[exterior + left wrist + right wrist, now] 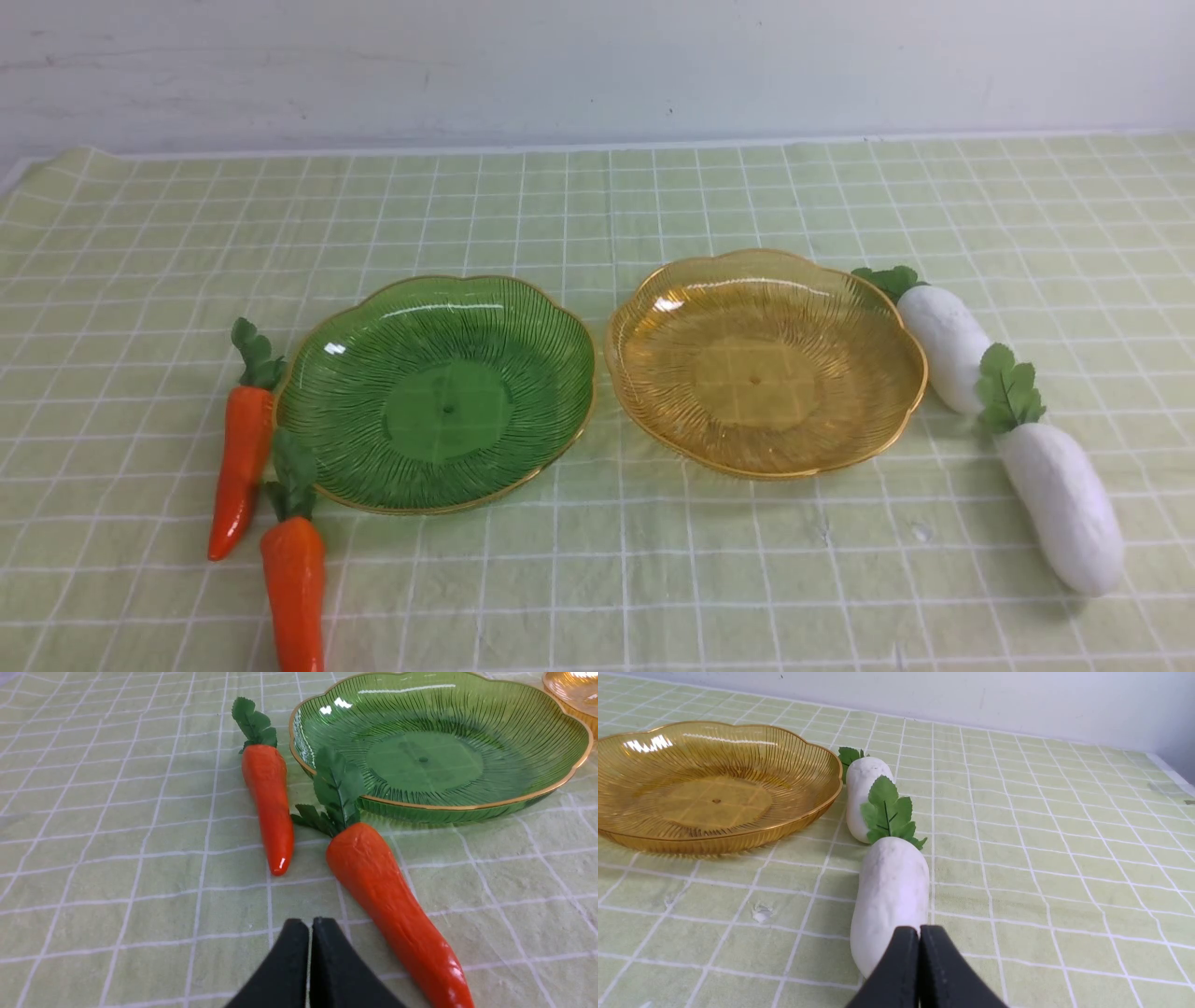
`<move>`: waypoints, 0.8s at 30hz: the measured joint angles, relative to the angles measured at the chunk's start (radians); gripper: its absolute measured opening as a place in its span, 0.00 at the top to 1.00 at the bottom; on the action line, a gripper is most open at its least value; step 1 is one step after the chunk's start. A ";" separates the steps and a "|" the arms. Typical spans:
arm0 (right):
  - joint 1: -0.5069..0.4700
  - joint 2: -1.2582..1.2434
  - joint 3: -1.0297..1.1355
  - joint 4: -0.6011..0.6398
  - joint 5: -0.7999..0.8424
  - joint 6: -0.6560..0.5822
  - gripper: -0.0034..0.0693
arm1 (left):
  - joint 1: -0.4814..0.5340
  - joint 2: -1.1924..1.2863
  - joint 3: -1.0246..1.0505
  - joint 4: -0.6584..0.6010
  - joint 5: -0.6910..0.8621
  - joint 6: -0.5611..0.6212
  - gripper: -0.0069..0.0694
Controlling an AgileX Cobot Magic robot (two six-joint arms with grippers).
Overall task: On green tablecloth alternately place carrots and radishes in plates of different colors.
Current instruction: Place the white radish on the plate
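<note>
while 2 carrots (293, 588) flank the green plate (448, 411), both end effectors (310, 926) (919, 933) are closed.

We are seeing two plates (439, 448) (756, 383) standing side by side on the tablecloth (560, 597); relative to them, two carrots (245, 457) (296, 588) are lying left, two radishes (948, 345) (1064, 504) right.

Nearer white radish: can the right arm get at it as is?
Probably yes: the nearer radish lies right ahead of the right gripper, nothing on top, but the shut jaws must open first.
</note>
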 joint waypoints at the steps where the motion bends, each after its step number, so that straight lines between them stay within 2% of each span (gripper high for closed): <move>1: 0.000 0.000 0.000 0.000 0.000 0.000 0.97 | 0.000 0.000 0.000 0.000 0.000 0.000 0.92; 24: 0.000 0.000 0.000 0.000 0.000 0.000 0.97 | 0.000 0.000 0.000 0.000 0.000 0.012 0.92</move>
